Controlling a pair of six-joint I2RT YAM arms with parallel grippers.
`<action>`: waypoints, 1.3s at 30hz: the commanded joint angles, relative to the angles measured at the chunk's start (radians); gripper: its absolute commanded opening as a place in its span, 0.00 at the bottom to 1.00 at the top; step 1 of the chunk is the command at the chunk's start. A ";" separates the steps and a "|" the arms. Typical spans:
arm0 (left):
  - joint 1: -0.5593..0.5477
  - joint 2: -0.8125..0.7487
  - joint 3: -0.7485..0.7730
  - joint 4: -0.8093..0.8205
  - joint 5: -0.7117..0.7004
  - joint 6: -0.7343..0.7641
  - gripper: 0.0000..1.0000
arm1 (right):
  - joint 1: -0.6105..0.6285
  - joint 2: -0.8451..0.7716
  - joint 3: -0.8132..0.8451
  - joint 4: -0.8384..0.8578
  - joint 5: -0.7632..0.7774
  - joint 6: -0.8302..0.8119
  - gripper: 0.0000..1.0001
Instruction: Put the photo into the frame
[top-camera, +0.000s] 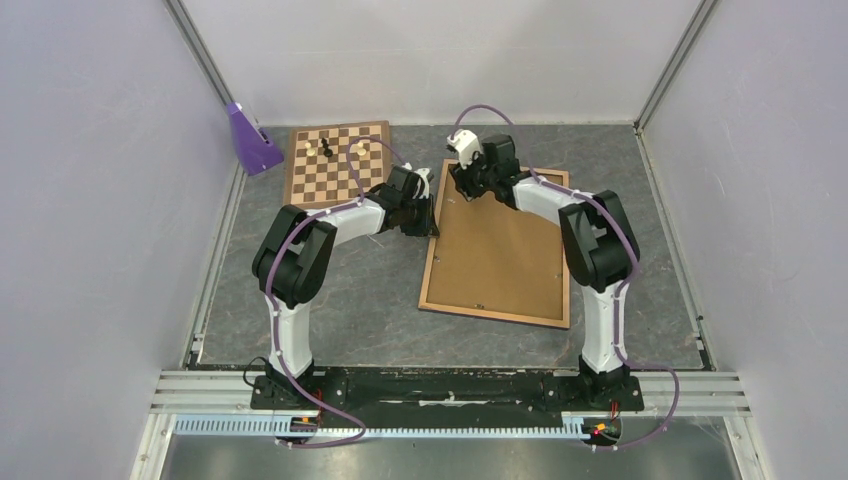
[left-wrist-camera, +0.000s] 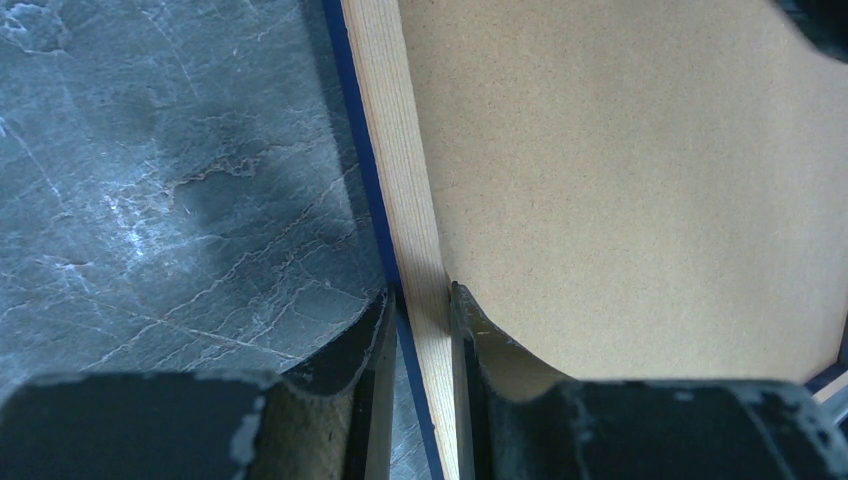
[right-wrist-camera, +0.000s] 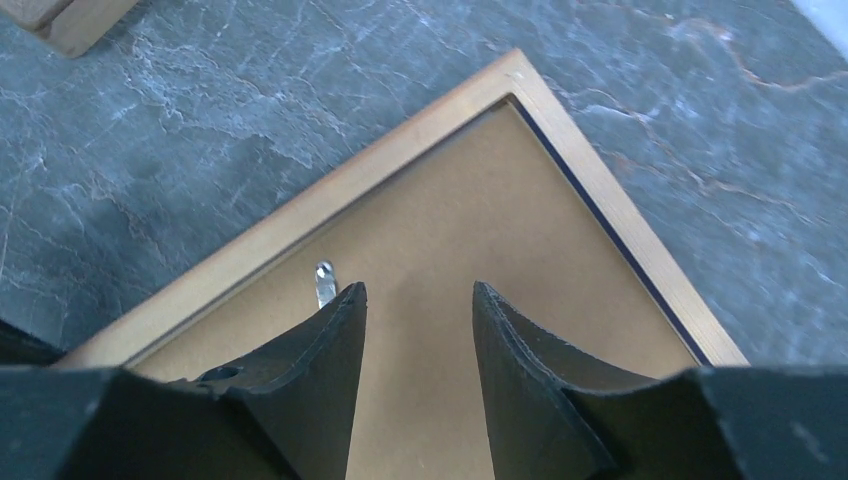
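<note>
Left gripper (left-wrist-camera: 420, 297) clamps the left rail of the thin light-wood rectangular frame (left-wrist-camera: 400, 150), face down right of centre. Right gripper (right-wrist-camera: 418, 292), jaws apart, hovers over the small metal tab (right-wrist-camera: 324, 283) at its far-left corner. Likely step: freeing the brown backing board (right-wrist-camera: 450, 220); swing the tab aside next; photo not in view.

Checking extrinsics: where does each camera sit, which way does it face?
Top external: high behind the robot, looking down at the table; left arm and right arm whole, frame back up, chessboard far left.
Left wrist: on the left arm, looking along the left gripper, pinching the frame's left rail.
Right wrist: on the right arm, looking down past the right gripper, open over the backing board by a metal tab.
Shared: both wrist views show frame rail and backing board.
</note>
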 joint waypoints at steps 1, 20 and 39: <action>0.004 0.021 0.012 0.000 0.042 0.058 0.02 | 0.017 0.078 0.103 0.004 0.008 0.003 0.46; 0.004 0.020 0.014 -0.003 0.051 0.063 0.02 | 0.046 0.098 0.053 -0.021 0.023 -0.057 0.43; 0.004 0.023 0.014 -0.001 0.053 0.060 0.02 | 0.083 0.056 -0.026 -0.007 0.048 -0.055 0.42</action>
